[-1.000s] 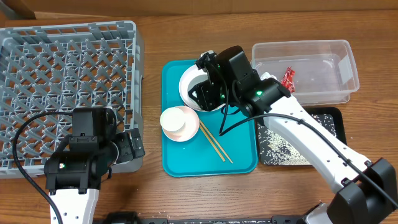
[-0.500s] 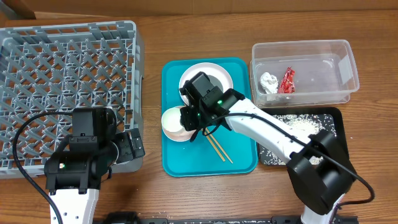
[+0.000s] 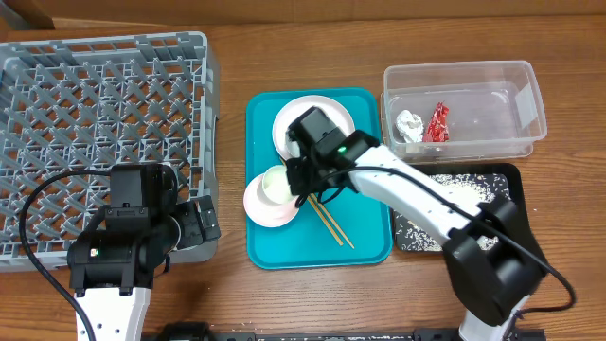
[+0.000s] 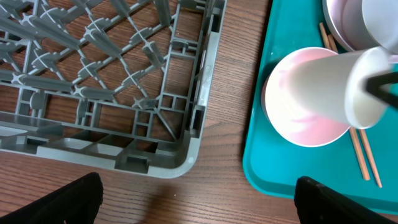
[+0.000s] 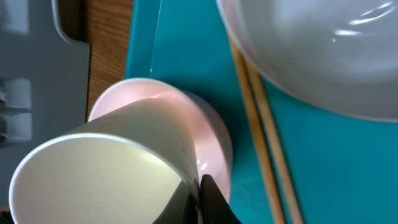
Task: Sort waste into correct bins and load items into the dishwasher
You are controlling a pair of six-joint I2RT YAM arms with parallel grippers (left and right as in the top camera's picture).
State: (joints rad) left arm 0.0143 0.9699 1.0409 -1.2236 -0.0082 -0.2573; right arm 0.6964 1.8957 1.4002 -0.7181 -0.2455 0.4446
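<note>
My right gripper (image 3: 301, 176) is shut on the rim of the small white cup (image 3: 276, 184), which is tilted with its base on the pale pink saucer (image 3: 268, 206) on the teal tray. In the right wrist view the fingers (image 5: 196, 202) pinch the white cup's wall (image 5: 93, 180) over the pink saucer (image 5: 199, 121). Two chopsticks (image 3: 329, 224) lie beside them. The white plate (image 3: 322, 114) is behind, and the bowl (image 5: 323, 56) shows in the right wrist view. My left gripper (image 4: 199, 208) is open and empty by the corner of the dishwasher rack (image 3: 104, 123).
The teal tray (image 3: 284, 251) sits mid-table. The clear tub (image 3: 492, 142) at the back right holds the red wrapper (image 3: 437, 121) and white tissue (image 3: 409, 124). The black tray (image 3: 507, 185) in front of it holds rice grains. No brown lump shows.
My right gripper moved from over the plate to the cup and saucer, shut on the white cup's rim and tipped it. The pink saucer shifted slightly toward the front left. The left arm stayed still.
</note>
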